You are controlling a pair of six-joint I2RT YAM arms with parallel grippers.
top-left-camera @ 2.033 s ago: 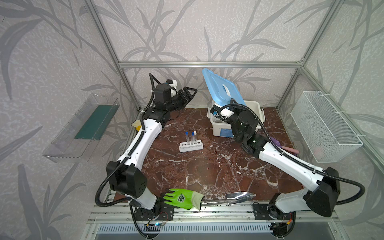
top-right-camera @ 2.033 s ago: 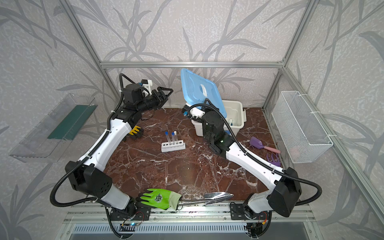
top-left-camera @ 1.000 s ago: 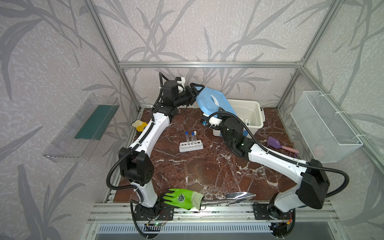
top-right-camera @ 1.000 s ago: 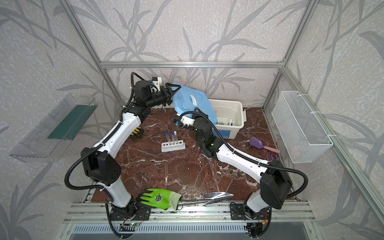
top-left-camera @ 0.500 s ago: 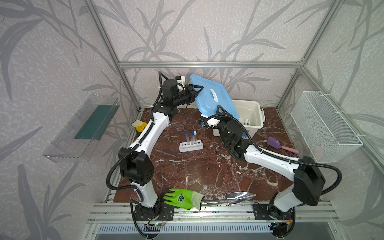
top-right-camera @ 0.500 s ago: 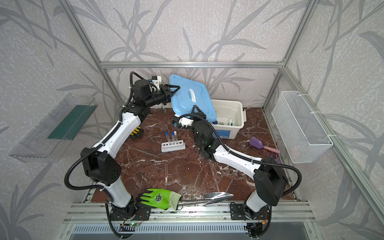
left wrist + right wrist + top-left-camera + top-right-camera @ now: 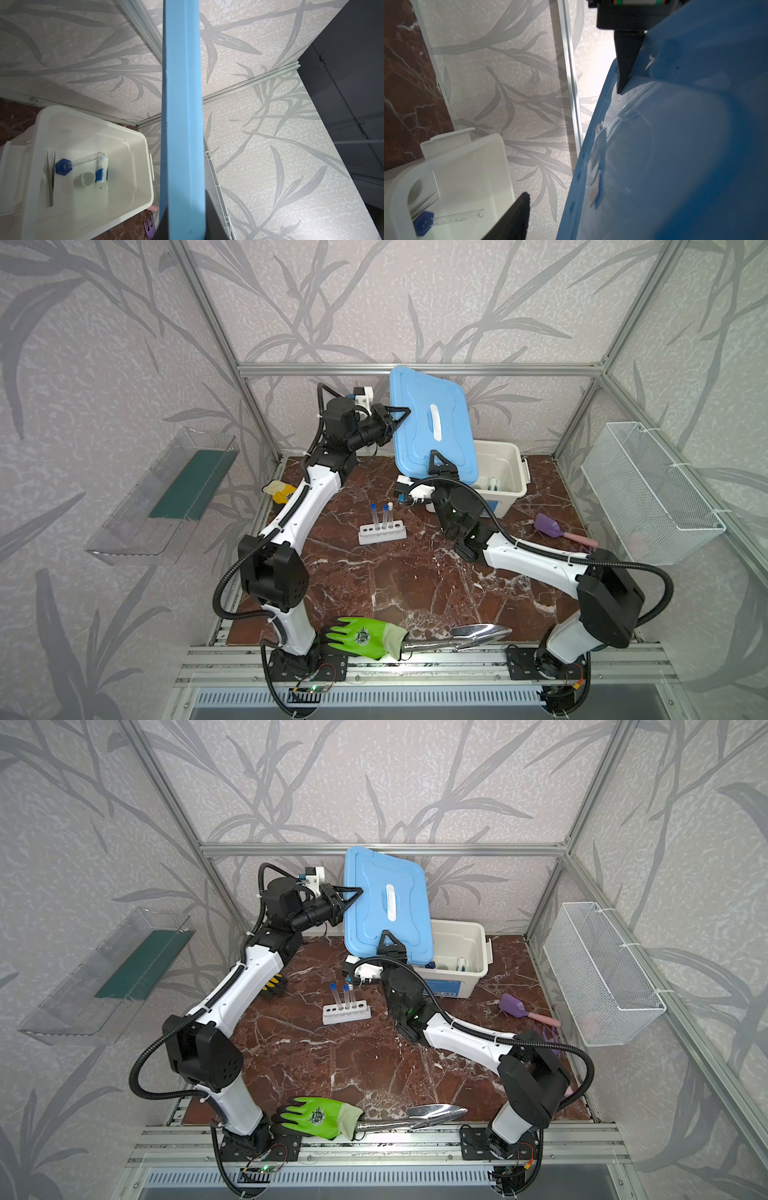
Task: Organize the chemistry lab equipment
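Blue lid has swung upright, left gripper clamped on its edge, right gripper gaping at its rim; pinch may slip, dropping it onto the measuring cylinder in the bin below the jaws

- The brown marble tabletop carries most of this.
- A white bin sits at the back edge, toward the right corner, its top uncovered.
- The blue lid is up off it, tilted nearly on edge over the bin's left end, white handle facing us.
- A green glove lies at the front edge, left of middle.
- A shiny trowel lies along the same edge, its handle end touching the glove's cuff.
- A yellow glove is crumpled at the left edge, toward the back.
- A purple scoop with a pink handle lies near the right edge.
- A wire basket hangs on the right wall.
- A clear shelf with a green liner hangs on the left wall.
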